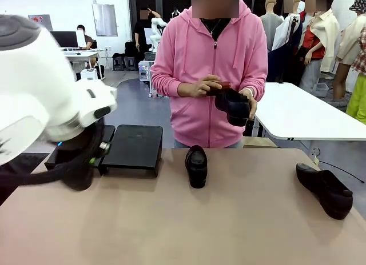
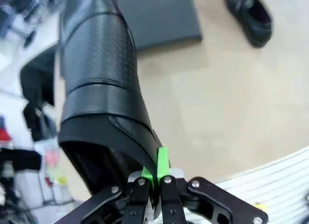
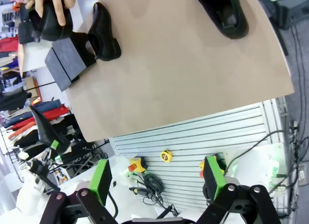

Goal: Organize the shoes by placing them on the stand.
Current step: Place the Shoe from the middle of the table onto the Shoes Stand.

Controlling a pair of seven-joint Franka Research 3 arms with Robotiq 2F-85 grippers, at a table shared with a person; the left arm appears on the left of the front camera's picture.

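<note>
Near the stand (image 1: 134,145), the left gripper (image 2: 154,178) clamps one shoe (image 2: 101,79), the right gripper (image 3: 157,178) gapes empty; none looks placed yet, with middle shoe (image 1: 196,165) and right shoe (image 1: 326,189) on the table (image 1: 171,225), the fourth shoe (image 1: 234,107) with the person.

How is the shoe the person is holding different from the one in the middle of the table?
The held shoe is up in the person's hands, tipped; the middle shoe sits flat on the table, untouched. Both are black and shiny.
</note>
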